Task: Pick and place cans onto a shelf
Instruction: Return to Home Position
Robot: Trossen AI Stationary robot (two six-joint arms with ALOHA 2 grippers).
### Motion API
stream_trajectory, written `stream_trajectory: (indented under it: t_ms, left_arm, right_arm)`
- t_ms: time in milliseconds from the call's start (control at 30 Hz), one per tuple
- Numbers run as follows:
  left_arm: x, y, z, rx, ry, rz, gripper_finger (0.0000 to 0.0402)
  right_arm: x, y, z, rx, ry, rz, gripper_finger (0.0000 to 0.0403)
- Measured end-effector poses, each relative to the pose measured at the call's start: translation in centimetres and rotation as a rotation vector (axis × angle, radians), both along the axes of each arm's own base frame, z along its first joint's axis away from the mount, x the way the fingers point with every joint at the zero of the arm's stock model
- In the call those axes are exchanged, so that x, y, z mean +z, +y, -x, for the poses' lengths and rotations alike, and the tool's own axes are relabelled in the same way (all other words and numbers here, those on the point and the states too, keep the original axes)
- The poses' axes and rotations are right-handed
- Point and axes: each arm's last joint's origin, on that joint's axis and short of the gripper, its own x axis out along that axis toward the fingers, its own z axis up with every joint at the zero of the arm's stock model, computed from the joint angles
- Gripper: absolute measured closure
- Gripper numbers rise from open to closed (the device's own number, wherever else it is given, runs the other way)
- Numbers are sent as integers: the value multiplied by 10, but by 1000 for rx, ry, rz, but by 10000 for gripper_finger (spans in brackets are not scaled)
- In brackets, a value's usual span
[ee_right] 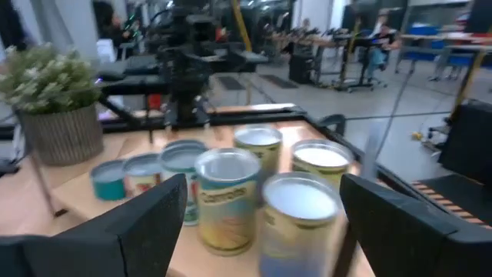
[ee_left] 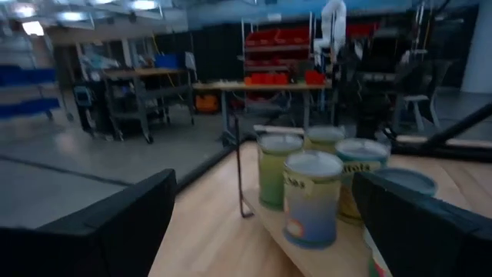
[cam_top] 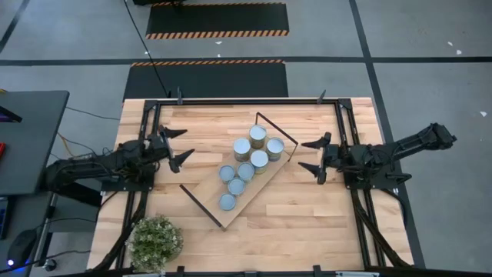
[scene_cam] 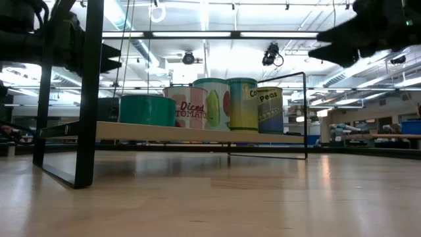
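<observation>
Several cans [cam_top: 247,161] with pale round tops stand on the light-wood shelf [cam_top: 265,181], which lies slanted at the table's middle with black frames at both short ends. The far ones are tall, the near ones [cam_top: 227,201] low. They also show in the low view [scene_cam: 217,104], left wrist view [ee_left: 311,196] and right wrist view [ee_right: 227,200]. My left gripper [cam_top: 178,146] is open and empty, left of the shelf. My right gripper [cam_top: 315,156] is open and empty, right of the shelf.
A potted plant [cam_top: 156,242] stands at the table's near left corner. Black frame rails [cam_top: 146,138] run along the table's left, right and far edges. Bare tabletop [cam_top: 300,223] lies near the front, right of the shelf.
</observation>
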Motion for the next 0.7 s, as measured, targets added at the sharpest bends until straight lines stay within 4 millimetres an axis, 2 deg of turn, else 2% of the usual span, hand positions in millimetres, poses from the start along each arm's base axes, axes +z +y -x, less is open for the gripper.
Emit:
stream_trajectory:
  t_ms: [167, 267, 700]
  left_arm:
    - [5, 0, 5, 4, -48, -32, 2]
    - [-1, 0, 6, 6, -59, -48, 2]
    - [-5, -4, 7, -30, -44, -48, 2]
  right_arm:
    - [-7, -13, 13, -86, -87, -44, 54]
    - [-9, -18, 18, -121, -128, -54, 54]
    - [-21, -25, 34, -142, -263, -62, 54]
